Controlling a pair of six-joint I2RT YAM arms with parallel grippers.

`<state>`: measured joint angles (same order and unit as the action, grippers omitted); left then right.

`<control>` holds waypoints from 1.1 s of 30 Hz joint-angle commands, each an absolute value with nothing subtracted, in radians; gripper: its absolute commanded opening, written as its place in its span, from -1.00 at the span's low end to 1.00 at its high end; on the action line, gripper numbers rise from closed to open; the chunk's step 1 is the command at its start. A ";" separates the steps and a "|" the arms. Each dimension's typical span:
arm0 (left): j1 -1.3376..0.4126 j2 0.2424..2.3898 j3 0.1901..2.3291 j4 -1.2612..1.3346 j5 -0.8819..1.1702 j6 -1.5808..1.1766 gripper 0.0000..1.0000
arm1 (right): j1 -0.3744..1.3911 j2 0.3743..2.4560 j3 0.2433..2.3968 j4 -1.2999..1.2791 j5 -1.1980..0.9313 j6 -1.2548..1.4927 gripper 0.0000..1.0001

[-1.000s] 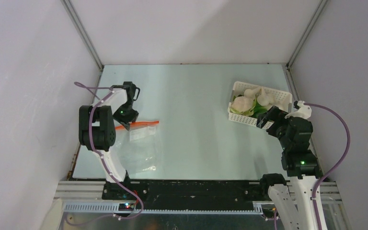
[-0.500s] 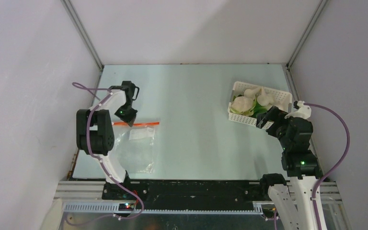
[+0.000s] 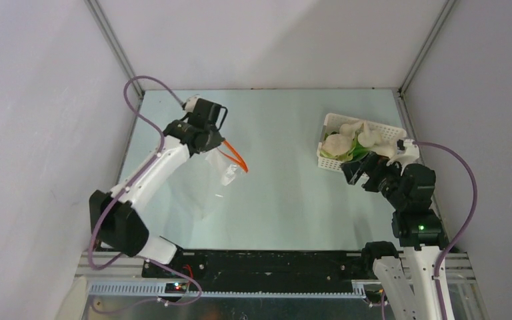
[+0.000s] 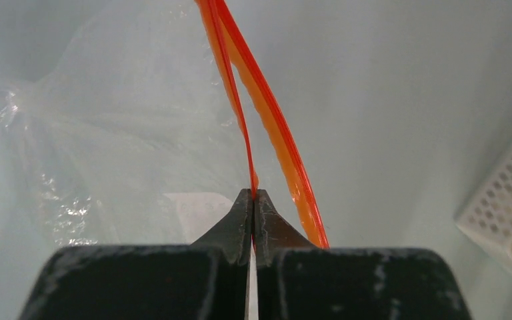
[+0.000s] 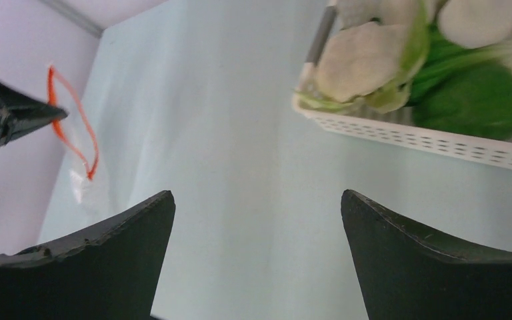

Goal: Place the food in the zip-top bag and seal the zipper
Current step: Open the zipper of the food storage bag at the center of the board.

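My left gripper [image 3: 217, 141] [image 4: 253, 195] is shut on one lip of the orange-red zipper [image 3: 235, 156] [image 4: 240, 113] and holds the clear zip-top bag [image 3: 203, 180] [image 4: 127, 140] lifted, hanging above the table with its mouth gaping. The other lip [image 4: 287, 160] hangs free beside it. The food [image 3: 347, 141] [image 5: 373, 60], cream garlic-like pieces and green leafy pieces, lies in the white basket [image 3: 329, 162] [image 5: 440, 137] at the right. My right gripper [image 3: 352, 171] [image 5: 257, 200] is open and empty, just near of the basket's left corner. The bag's zipper also shows in the right wrist view [image 5: 83, 127].
The enclosure walls stand close on the left, right and back. The basket sits against the right wall. The black rail [image 3: 267, 263] runs along the near edge.
My left arm has raised and swung right and away, lifting the bag off the table by its zipper lip. My right gripper has shifted slightly left.
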<state>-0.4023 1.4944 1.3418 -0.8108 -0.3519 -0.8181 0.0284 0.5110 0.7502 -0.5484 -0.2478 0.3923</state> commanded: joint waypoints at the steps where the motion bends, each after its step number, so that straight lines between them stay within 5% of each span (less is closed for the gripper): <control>1: -0.525 1.380 1.320 -0.645 -0.363 -0.617 -1.00 | 0.029 0.533 0.753 -0.493 -0.462 0.439 1.00; 7: -0.684 1.283 1.246 -0.517 -0.256 -0.558 -1.00 | 0.126 0.616 0.754 -0.406 -0.536 0.573 1.00; 19: -0.904 1.347 1.288 -0.528 -0.278 -0.576 -1.00 | 0.700 0.881 0.840 -0.270 -0.016 0.599 1.00; 33: -0.979 1.341 1.293 -0.530 -0.280 -0.591 -1.00 | 0.796 1.109 0.927 -0.235 0.188 0.572 0.75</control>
<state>-0.9665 1.3720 1.2518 -0.5552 -0.2764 -0.6010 0.7872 1.0771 0.8841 -0.2821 0.1261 0.5793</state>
